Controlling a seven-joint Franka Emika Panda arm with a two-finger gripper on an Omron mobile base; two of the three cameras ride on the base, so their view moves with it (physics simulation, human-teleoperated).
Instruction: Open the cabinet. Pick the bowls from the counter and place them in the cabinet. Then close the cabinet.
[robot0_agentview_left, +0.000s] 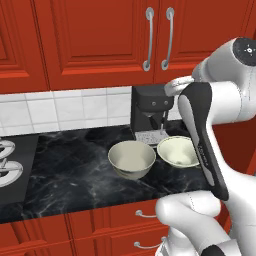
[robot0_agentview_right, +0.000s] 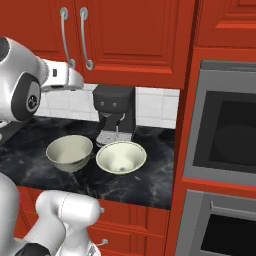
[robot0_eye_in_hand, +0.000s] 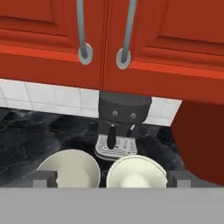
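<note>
Cabinet (robot0_agentview_left: 100, 45): red panelled wood, satin sheen; handles (robot0_agentview_left: 149, 39) polished silver metal. Table (robot0_agentview_left: 75, 170): glossy black marble, thin white veins. Bowls (robot0_agentview_left: 131, 159) smooth cream ceramic; coffee machine (robot0_agentview_right: 115, 112) matt dark plastic; wall tiles (robot0_agentview_left: 60, 110) white, smooth.

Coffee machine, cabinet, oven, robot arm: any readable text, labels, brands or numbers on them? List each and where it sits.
No readable text in these views.
Coffee machine: two small round knobs on the front, no lettering visible.
Cabinet doors: plain red panels, silver handles, no labels.
Oven: dark glass, no visible markings.
Robot arm: faint mark on its dark joint cap, too small to read.
Bowls: no print visible.
</note>
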